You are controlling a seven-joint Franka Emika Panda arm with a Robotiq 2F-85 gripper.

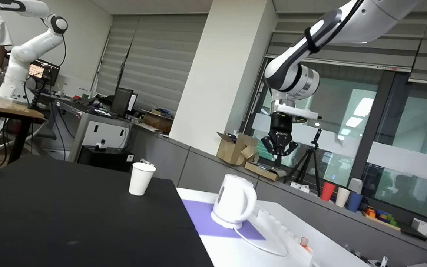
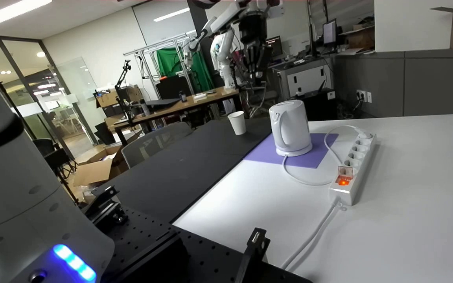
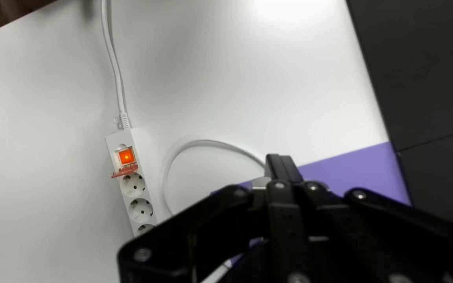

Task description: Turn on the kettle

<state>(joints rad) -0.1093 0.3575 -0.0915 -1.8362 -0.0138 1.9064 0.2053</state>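
The white kettle [image 1: 230, 202] stands upright on a purple sheet [image 1: 200, 215], and it also shows in an exterior view [image 2: 295, 127] with its loop handle facing the camera side. My black gripper [image 1: 278, 160] hangs fingers-down, well above the kettle and apart from it. The gripper also shows in an exterior view [image 2: 255, 80]. In the wrist view the fingertips [image 3: 283, 159] are pressed together with nothing between them. There the gripper hides nearly all of the kettle; only a small pale patch shows beside the fingers. The kettle's switch cannot be made out.
A white power strip [image 2: 354, 169] with a lit orange switch lies on the white table [image 2: 419, 188], joined to the kettle by a white cord [image 2: 305, 181]. A white paper cup [image 1: 141, 179] stands on the black table [image 1: 72, 215] beside it. Boxes and cups line the sill.
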